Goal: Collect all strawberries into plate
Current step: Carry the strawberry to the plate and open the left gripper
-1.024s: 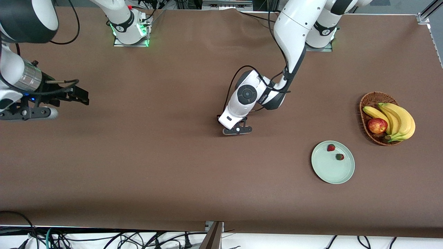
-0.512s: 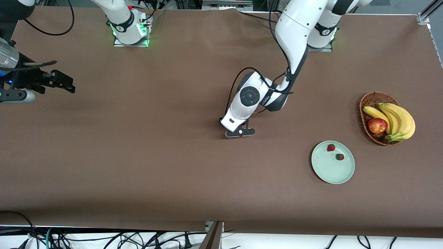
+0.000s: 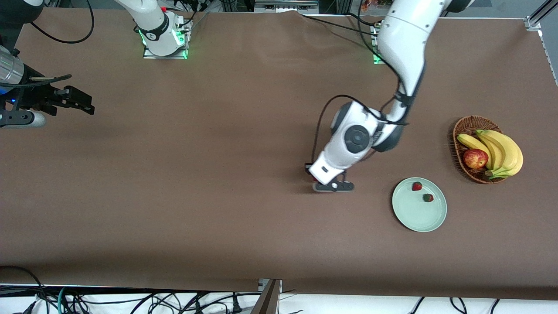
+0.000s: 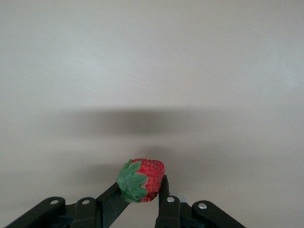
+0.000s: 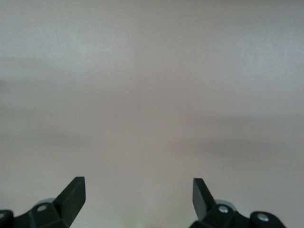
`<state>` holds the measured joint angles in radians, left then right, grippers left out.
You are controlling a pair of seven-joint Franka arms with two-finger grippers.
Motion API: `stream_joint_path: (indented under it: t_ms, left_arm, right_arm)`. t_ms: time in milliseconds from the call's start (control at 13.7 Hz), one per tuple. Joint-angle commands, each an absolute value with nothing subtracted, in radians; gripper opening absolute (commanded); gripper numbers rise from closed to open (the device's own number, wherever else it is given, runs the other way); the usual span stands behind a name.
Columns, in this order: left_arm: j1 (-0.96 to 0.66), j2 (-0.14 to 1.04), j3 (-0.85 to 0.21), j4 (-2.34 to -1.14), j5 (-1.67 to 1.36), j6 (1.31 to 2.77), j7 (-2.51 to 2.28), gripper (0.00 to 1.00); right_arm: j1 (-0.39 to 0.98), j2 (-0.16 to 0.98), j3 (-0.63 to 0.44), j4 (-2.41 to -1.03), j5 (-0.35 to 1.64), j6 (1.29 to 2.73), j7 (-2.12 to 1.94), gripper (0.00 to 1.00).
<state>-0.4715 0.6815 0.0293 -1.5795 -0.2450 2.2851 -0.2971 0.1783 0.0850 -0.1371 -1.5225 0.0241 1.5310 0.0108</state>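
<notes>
The pale mint-green plate [image 3: 414, 213] lies on the brown table near the left arm's end. Two strawberries lie on it, one [image 3: 417, 186] near the rim toward the robots and one [image 3: 428, 198] beside it. My left gripper [image 3: 333, 186] hangs over the bare table beside the plate, toward the middle of the table. It is shut on the third strawberry [image 4: 142, 180], red with a green cap, pinched between the black fingers. My right gripper [image 5: 138, 189] is open and empty. It waits over the table's edge at the right arm's end [image 3: 65, 104].
A brown wicker basket [image 3: 463, 126] with bananas [image 3: 501, 150] and a red apple [image 3: 475, 158] stands next to the plate, farther from the front camera. Cables hang below the table's front edge.
My left gripper has moved with the strawberry toward the plate and nearer to the front camera. My right gripper drew back to the table's end, then held still.
</notes>
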Motion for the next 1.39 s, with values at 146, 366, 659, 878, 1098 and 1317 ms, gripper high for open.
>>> stream_joint_path:
  t_ms: [146, 366, 659, 878, 1098, 1317]
  left_arm:
    - [-0.339, 0.604, 0.061, -1.617, -0.148, 2.155, -0.105, 0.00]
    - [-0.236, 0.600, 0.078, -1.637, -0.083, 2.157, 0.073, 0.00]
    - [-0.198, 0.644, 0.146, -1.638, 0.006, 2.265, 0.184, 0.00]
    - [-0.198, 0.623, 0.156, -1.641, 0.023, 2.261, 0.216, 0.99]
    - [-0.193, 0.583, 0.156, -1.687, 0.020, 2.270, 0.195, 1.00]
    - [-0.186, 0.525, 0.156, -1.803, 0.021, 2.408, 0.193, 1.00]
  right_arm:
    - [0.169, 0.083, -0.118, -1.513, -0.006, 1.520, 0.003, 1.00]
    - [0.169, 0.083, -0.118, -1.513, -0.006, 1.519, 0.005, 1.00]
    - [0.169, 0.083, -0.120, -1.513, -0.003, 1.519, 0.003, 1.00]
    - [0.167, 0.083, -0.120, -1.513, -0.003, 1.519, 0.002, 1.00]
    - [0.167, 0.083, -0.120, -1.513, -0.005, 1.519, 0.002, 1.00]
    - [0.167, 0.083, -0.120, -1.513, -0.006, 1.519, 0.002, 1.00]
